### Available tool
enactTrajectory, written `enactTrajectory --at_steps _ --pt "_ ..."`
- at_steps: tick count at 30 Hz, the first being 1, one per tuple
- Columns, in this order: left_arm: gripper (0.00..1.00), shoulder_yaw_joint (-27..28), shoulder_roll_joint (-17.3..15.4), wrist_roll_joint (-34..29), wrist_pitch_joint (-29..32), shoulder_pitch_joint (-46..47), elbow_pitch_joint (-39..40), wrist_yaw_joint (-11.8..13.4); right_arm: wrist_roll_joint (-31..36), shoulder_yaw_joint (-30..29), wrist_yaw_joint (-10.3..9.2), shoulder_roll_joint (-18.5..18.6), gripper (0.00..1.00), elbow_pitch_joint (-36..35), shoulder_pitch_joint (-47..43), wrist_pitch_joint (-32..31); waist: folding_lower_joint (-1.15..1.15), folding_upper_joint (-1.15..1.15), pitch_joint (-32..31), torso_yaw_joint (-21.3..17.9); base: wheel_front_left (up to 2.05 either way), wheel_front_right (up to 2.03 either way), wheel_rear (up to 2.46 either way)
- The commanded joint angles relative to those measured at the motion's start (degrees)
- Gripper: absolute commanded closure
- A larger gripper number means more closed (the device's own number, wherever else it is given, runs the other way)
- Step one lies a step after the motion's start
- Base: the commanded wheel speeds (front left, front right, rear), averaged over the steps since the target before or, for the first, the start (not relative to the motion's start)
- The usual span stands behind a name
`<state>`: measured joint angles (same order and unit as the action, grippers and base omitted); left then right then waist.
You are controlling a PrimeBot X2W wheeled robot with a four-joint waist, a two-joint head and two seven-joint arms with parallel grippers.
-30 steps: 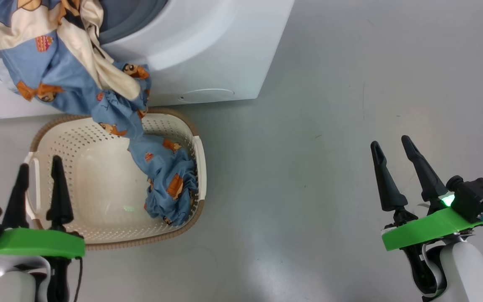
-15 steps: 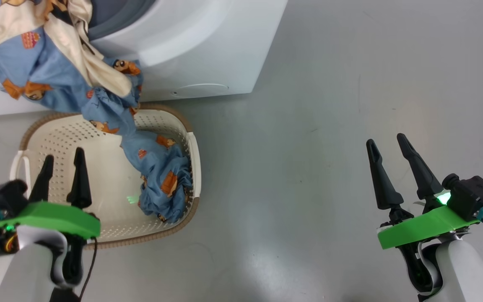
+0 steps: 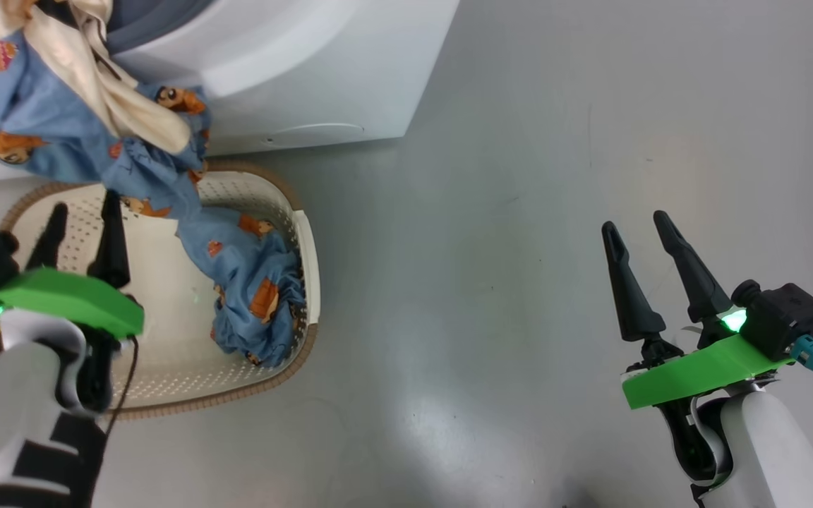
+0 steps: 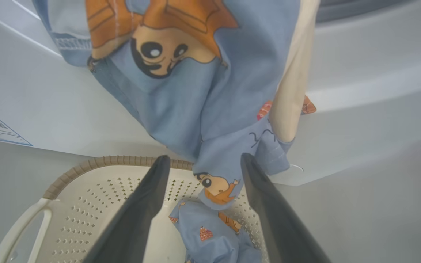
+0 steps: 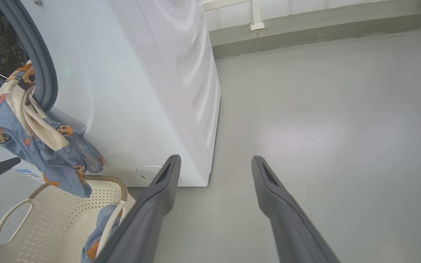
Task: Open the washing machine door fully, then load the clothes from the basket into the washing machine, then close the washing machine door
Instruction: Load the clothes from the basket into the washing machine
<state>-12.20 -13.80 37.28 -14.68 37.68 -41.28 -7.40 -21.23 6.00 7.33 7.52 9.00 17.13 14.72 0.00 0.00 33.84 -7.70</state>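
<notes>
Downward, clothes (image 3: 237, 282) hang from washing machine (image 3: 308, 70) into basket (image 3: 166, 346); left gripper (image 3: 85, 204), right gripper (image 3: 634, 222) spread.

The blue printed clothes (image 3: 241, 282) hang from the open white washing machine (image 3: 308, 63) down into the cream basket (image 3: 305, 261) just beside it.

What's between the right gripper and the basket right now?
Bare grey floor lies between the right gripper and the basket. The head view shows that stretch with nothing on it.
</notes>
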Motion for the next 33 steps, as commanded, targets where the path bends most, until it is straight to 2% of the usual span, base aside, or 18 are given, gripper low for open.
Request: enactTrajectory --at_steps 1,8,15,24,33 --pt "0.00 0.75 -2.87 0.88 -0.31 1.71 -0.29 -0.09 0.37 1.47 0.16 -0.06 0.00 -1.25 -0.05 0.28 0.00 0.00 0.75 -0.47 0.00 0.00 0.00" --pt "0.00 -2.35 -5.42 4.79 -0.31 6.28 -4.68 -0.09 0.40 2.37 0.16 -0.21 0.00 -1.28 0.62 0.28 0.00 0.00 2.02 -1.49 0.00 0.00 0.00" --pt "0.00 -6.89 -8.27 12.50 -0.32 9.93 -8.05 -0.09 0.38 3.54 0.16 -0.28 0.00 -1.26 1.48 0.28 0.00 0.00 3.21 -2.72 0.00 0.00 0.00" --pt "0.00 -14.87 -12.40 22.89 -0.32 11.45 -3.46 -0.09 0.51 3.89 0.16 -0.22 0.00 -1.50 1.79 0.28 0.00 0.00 4.16 -3.74 0.00 0.00 0.00" --pt "0.00 -20.08 -14.89 27.16 -0.32 13.14 1.92 -0.09 0.69 3.87 0.16 -0.29 0.00 -1.79 2.08 0.28 0.00 0.00 5.01 -3.87 0.00 0.00 0.00"
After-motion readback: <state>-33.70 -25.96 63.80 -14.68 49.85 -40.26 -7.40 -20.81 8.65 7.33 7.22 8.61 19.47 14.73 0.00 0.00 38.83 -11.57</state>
